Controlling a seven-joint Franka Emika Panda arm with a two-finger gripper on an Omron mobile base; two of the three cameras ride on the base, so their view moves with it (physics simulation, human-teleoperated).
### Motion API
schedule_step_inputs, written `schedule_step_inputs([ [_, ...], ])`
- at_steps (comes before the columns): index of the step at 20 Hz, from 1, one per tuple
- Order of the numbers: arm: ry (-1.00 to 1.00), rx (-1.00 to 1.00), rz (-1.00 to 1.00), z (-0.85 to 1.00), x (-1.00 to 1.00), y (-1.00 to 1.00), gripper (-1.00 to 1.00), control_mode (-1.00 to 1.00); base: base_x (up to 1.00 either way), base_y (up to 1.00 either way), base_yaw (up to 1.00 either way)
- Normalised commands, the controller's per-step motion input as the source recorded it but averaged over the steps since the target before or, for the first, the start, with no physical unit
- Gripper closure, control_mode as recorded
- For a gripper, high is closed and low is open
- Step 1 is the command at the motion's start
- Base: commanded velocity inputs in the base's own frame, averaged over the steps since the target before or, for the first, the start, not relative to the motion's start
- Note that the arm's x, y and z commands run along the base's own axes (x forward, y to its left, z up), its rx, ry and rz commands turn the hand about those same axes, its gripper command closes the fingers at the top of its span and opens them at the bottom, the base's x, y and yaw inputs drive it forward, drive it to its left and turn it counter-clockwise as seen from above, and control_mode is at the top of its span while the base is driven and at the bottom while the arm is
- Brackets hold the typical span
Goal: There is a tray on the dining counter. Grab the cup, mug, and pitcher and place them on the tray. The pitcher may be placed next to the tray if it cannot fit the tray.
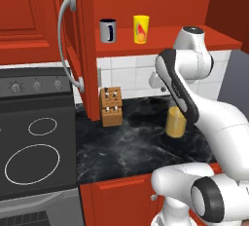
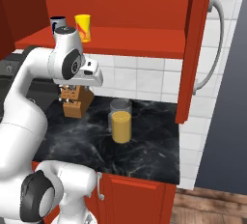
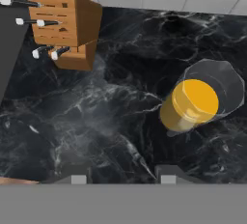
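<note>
Hovering above the black worktop (image 3: 96, 121) with the gripper (image 3: 120, 174) about half open and empty, fingertips straddling bare marble. Reaching for the pitcher (image 3: 193, 105) looks like the step in hand: standing upright at about two o'clock from the fingertips in the hand view, well apart from the knife block (image 3: 67, 30) at eleven. Next calls for shifting toward two o'clock, then descending around the glass; cup (image 1: 141, 28) and mug (image 1: 108, 30) waiting on the red shelf (image 1: 160, 45).
</note>
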Motion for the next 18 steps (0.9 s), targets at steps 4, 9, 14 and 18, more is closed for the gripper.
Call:
schedule_step_inputs([
  [4, -0.03, -0.03, 0.00, 0.00, -0.03, 0.07, -1.00, -1.00, 0.00, 0.00, 0.00],
  [9, -0.15, -0.11, 0.06, 0.07, -0.13, 0.12, -1.00, -1.00, 0.00, 0.00, 0.00],
  [14, -0.20, -0.11, 0.04, 0.26, -0.15, 0.06, -1.00, -1.00, 0.00, 0.00, 0.00],
  [18, -0.22, -0.11, 0.02, 0.43, -0.08, 0.00, -1.00, -1.00, 0.00, 0.00, 0.00],
])
